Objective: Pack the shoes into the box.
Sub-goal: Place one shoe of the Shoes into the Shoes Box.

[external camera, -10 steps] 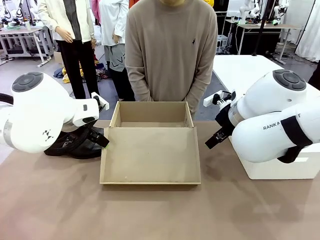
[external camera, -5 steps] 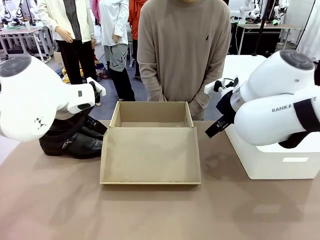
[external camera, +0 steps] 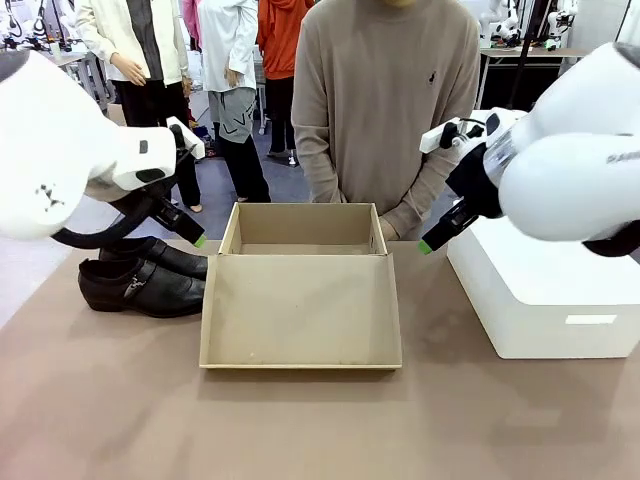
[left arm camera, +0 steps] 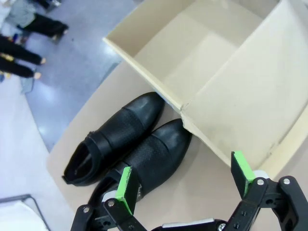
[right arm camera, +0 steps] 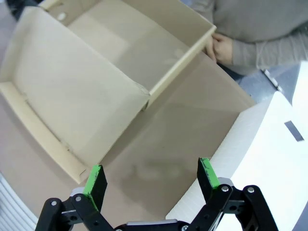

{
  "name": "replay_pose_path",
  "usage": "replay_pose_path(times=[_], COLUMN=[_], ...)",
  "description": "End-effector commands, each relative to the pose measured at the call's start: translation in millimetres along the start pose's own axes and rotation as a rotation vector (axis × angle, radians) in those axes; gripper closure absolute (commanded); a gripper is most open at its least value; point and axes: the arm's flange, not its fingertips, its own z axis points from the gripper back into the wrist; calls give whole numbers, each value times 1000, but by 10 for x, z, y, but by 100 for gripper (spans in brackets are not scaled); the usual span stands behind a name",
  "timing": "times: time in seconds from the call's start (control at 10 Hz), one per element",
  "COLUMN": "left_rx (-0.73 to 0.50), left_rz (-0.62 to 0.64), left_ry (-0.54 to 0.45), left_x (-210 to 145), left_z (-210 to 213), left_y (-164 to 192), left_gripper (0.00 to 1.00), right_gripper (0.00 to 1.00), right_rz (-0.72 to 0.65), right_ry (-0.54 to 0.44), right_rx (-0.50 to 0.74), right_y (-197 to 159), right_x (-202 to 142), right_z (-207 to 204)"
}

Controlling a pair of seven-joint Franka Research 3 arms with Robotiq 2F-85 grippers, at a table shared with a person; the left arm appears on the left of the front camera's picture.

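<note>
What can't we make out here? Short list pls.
- Far shoe, front view: mostly behind the near shoe and the left arm.
- Box floor, front view: mostly hidden by its near wall.
- White box, front view: cut off at the right edge, top partly behind the right arm; contents can't be told.

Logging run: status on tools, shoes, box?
Left tool, right tool open, empty. Shoes on table beside box. Box open, empty. Person's hand at its far wall.
</note>
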Motion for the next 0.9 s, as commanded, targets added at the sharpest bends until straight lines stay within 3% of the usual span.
replay_pose_path(times=[0.0,0.4,0.6,0.8], left_rx=[-145,-298,-325,-367], left_rz=[-177,-445,-515,-508], left_ry=[-19,-99,-127,-189], left_x=[-55,-156,-174,-158], left_z=[198,497,591,680], left_y=[262,531,631,736], left_gripper=[0,0,0,0], right_gripper=[0,0,0,0], right_rz=[108,252,297,316], right_ry=[-45,-142,-182,-227], right_rx=[137,287,333,367], right_y=[-173,-371,-449,-510], right_x=[-95,-252,-317,-355], right_z=[266,701,825,931])
